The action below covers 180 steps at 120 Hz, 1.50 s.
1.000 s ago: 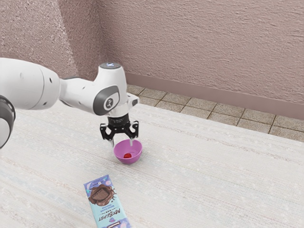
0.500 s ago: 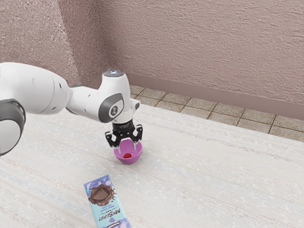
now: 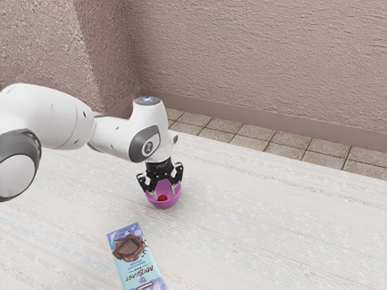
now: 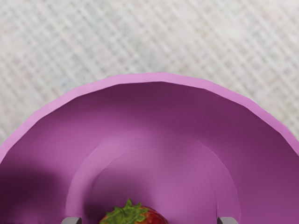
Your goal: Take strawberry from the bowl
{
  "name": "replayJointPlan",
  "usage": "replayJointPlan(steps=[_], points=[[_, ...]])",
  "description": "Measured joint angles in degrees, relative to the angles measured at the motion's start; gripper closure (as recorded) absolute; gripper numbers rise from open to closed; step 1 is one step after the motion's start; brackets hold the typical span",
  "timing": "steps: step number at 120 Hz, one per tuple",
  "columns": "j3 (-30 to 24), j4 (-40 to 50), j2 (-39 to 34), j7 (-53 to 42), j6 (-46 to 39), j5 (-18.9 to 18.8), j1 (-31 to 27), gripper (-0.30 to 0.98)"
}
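Observation:
My gripper (image 3: 164, 193) reaches down into the pink-purple bowl (image 3: 172, 202), its two fingers apart on either side of the red strawberry (image 3: 162, 198). The strawberry lies at the bottom of the bowl. In the wrist view, the green leafy top and part of the red body of the strawberry (image 4: 143, 216) show at the lower edge, between the fingertips of the open gripper (image 4: 149, 220). The rim of the bowl (image 4: 159, 77) curves across that view. Whether either finger touches the fruit cannot be told.
A blue and purple chocolate bar packet (image 3: 134, 257) lies flat on the pale table (image 3: 260, 223), a short way from the bowl toward the exterior view's lower edge. A rough pinkish wall (image 3: 260, 60) rises beyond the tiled floor strip.
My hand has come down and moved a little toward the exterior view's right, from above the bowl to inside it. The bowl, strawberry and packet have stayed where they were.

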State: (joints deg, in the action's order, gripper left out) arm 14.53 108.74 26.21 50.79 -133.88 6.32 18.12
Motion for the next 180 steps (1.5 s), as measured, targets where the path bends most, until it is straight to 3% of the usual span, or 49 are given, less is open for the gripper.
replayJointPlan(steps=[51,180], points=[[-0.2,0.1,0.9,1.9,-2.1,0.8,0.2,0.35],[-0.1,0.6,-0.8,4.1,-2.0,0.2,0.3,0.66]])
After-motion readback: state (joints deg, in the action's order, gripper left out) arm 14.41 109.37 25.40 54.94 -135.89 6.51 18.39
